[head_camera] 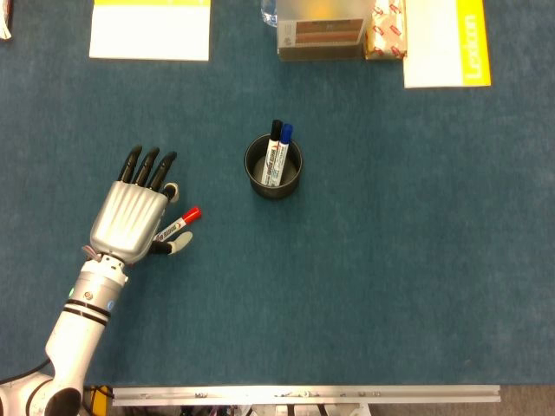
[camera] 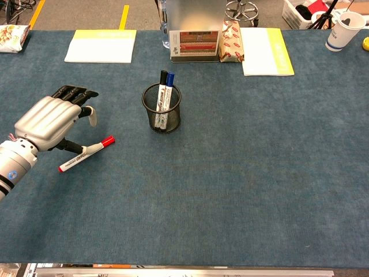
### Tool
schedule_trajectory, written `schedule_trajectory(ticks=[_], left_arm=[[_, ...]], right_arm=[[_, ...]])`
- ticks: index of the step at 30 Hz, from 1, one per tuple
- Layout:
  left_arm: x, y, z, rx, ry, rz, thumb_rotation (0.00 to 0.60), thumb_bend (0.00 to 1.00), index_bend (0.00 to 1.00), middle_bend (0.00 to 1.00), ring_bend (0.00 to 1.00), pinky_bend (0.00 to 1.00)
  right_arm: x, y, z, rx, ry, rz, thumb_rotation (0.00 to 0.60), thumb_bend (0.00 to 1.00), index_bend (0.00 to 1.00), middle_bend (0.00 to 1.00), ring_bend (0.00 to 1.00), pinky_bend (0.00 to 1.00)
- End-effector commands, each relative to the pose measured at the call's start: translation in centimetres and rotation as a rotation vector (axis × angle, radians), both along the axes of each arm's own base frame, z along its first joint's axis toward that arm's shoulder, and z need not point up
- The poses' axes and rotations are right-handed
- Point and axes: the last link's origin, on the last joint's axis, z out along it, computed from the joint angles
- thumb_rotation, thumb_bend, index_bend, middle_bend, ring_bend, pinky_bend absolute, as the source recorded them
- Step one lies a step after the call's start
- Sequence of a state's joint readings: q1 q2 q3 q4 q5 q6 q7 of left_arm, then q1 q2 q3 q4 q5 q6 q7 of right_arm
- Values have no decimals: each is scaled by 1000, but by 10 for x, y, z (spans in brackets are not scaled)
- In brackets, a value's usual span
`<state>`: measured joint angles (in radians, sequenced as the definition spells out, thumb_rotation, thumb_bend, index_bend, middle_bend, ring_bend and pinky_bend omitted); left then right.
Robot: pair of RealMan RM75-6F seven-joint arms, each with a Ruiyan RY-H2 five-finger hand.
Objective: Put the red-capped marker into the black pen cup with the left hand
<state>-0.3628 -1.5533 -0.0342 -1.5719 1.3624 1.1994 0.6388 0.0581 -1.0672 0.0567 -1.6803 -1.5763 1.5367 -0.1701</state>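
The red-capped marker (head_camera: 176, 224) (camera: 85, 154) lies flat on the blue table (head_camera: 390, 260) (camera: 242, 173), left of and a little nearer than the black pen cup (head_camera: 273, 166) (camera: 161, 108), its red cap pointing toward the cup. In the head view most of its barrel is hidden under the left hand (head_camera: 132, 217) (camera: 51, 120); only the cap end shows. The chest view shows the whole marker, with the thumb tip at its barrel, though real contact cannot be told.

The left hand hovers palm down over the marker's near-left end, three fingers (head_camera: 147, 165) stretched forward, close side by side, pointing far and slightly right, the index finger bent down. The thumb reaches out to the right beneath the palm. Nothing is held. The forearm runs off the near-left edge.

The cup stands upright, holding a black-capped marker (head_camera: 276, 132) and a blue-capped marker (head_camera: 286, 134).
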Motion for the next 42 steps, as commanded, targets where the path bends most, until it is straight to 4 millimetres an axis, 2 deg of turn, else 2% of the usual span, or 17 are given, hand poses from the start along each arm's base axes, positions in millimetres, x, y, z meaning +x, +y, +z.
schedule_trajectory(ticks=[1, 16, 30, 42], left_arm=[[-1, 0, -4, -8, -4, 7, 324, 168, 404, 74, 0, 0], [-3, -5, -16, -22, -12, 0, 327, 168, 409, 74, 0, 0], [-15, -22, -6, -15, 33, -15, 340, 168, 406, 74, 0, 0], [-25, -28, -8, -31, 22, 14, 350, 168, 406, 70, 0, 0]], right_arm=[[0, 0, 0, 1, 0, 0, 600, 0, 473, 313, 245, 460], [1, 1, 1, -3, -6, 2, 600, 0, 473, 313, 245, 460], [1, 1, 2, -7, -7, 3, 600, 0, 473, 313, 245, 460], [2, 2, 2, -10, -9, 4, 600, 0, 473, 313, 245, 460]])
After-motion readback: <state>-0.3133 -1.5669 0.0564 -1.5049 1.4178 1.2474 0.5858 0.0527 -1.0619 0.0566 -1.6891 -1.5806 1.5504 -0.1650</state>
